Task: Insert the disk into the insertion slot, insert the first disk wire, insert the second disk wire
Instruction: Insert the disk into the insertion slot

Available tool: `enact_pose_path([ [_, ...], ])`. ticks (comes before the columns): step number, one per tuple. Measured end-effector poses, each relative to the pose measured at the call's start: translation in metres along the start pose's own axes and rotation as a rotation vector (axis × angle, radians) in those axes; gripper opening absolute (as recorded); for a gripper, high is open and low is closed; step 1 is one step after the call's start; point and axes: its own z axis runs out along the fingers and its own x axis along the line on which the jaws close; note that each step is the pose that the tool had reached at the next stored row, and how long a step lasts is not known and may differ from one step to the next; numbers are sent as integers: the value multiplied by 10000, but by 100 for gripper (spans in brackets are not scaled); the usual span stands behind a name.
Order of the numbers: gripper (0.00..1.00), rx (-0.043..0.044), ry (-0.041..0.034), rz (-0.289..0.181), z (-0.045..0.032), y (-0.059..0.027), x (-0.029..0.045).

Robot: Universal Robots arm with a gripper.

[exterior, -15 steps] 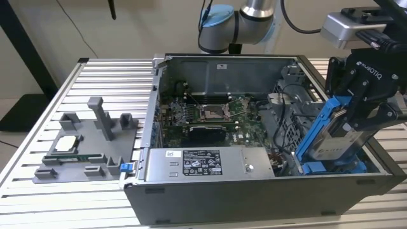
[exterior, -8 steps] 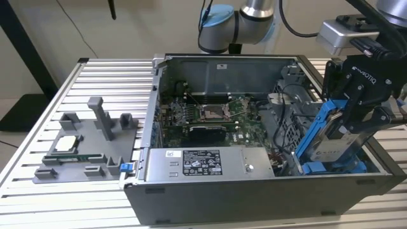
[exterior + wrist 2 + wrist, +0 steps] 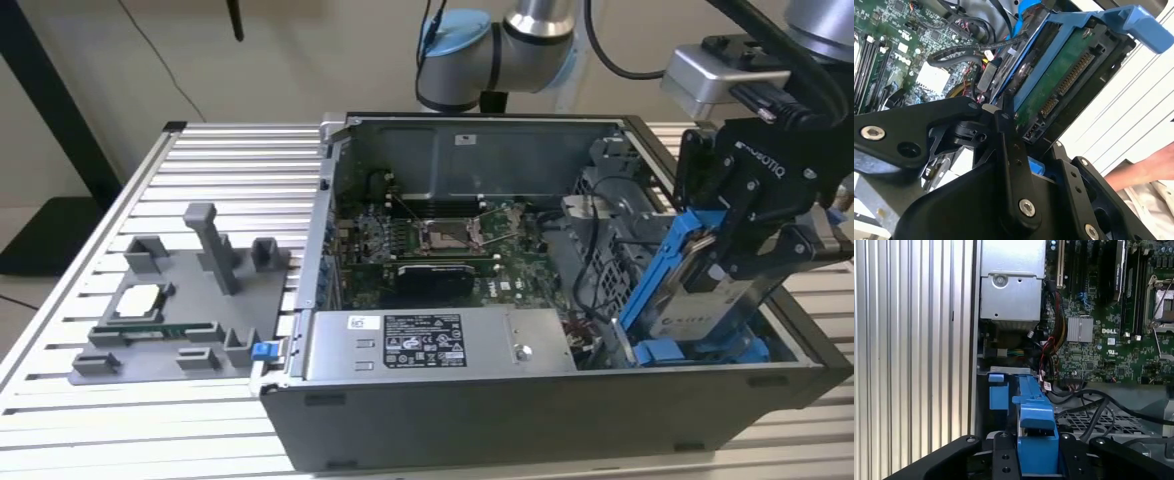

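Over the open case (image 3: 534, 420), at the exterior view's right, the claw (image 3: 731, 268) was closed on the disk (image 3: 687, 300). The disk sat tilted in its blue frame, lower end inside the case, beside the power supply (image 3: 441, 340).

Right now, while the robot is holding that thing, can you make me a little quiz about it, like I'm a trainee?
1. True or false: the gripper is shut on the disk.
2. Pick one: the disk is at which part of the open computer case? A, the end at the exterior view's left. B, the middle. C, the end at the exterior view's right.
3. Fill in the missing word: the plastic frame clipped around the disk is coloured ____.

Key: 1 true; 2 C; 3 blue.
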Motion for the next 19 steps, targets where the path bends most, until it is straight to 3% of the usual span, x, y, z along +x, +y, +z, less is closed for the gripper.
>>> enact_pose_path([
  [1, 0, 1, -5, -1, 1, 0, -1],
  [2, 100, 3, -9, -3, 3, -1, -1],
  [11, 100, -4, -2, 1, -51, 1, 0],
  [15, 100, -3, -2, -1, -53, -1, -39],
  [19, 100, 95, -2, 0, -50, -1, -89],
])
